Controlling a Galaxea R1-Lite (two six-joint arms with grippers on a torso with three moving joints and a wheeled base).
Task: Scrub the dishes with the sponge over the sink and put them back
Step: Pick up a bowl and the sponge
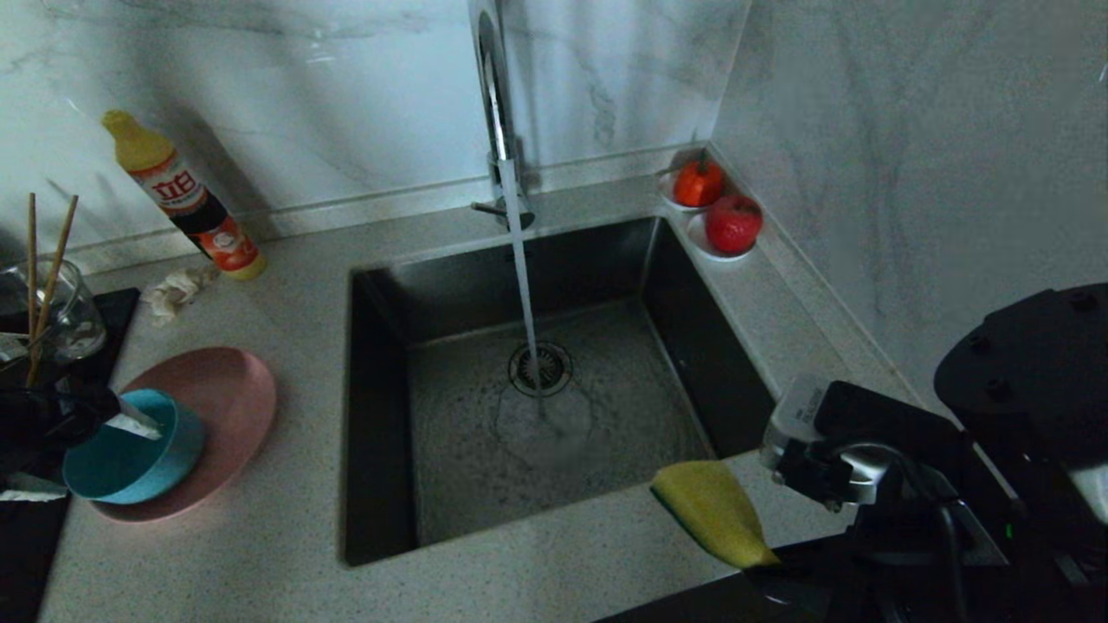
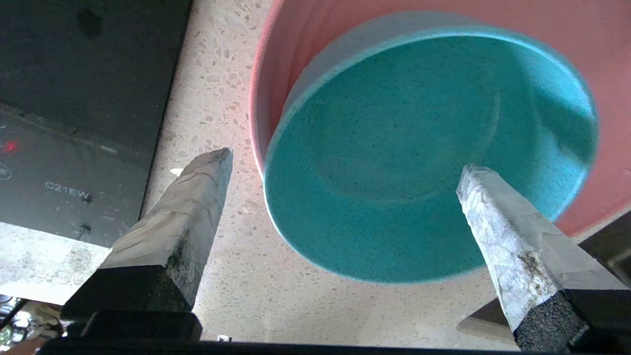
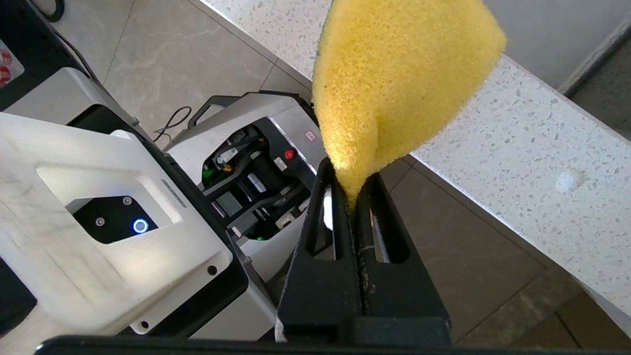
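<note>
The teal-blue bowl point(image 1: 130, 459) point(image 2: 419, 123) sits on the pink plate point(image 1: 225, 398) point(image 2: 567, 29) on the counter left of the sink point(image 1: 381, 415). My left gripper point(image 1: 108, 463) point(image 2: 345, 162) hangs open just above the bowl's near rim, one finger over the bowl and the other over bare counter, holding nothing. The chopsticks point(image 1: 43, 260) stand in a glass cup point(image 1: 65, 316). At the sink's front right corner my right gripper point(image 1: 775, 567) point(image 3: 350, 177) is shut on the yellow sponge point(image 1: 714, 510) point(image 3: 399, 79), which sticks up folded from the jaws. Water runs from the faucet point(image 1: 498, 104) onto the drain.
A dish-soap bottle point(image 1: 186, 199) and a paper wad point(image 1: 177, 290) lie at the back left. Two white saucers hold red fruit point(image 1: 699, 182) point(image 1: 733, 223) in the back right corner. A black cooktop point(image 2: 74, 98) borders the plate's left side.
</note>
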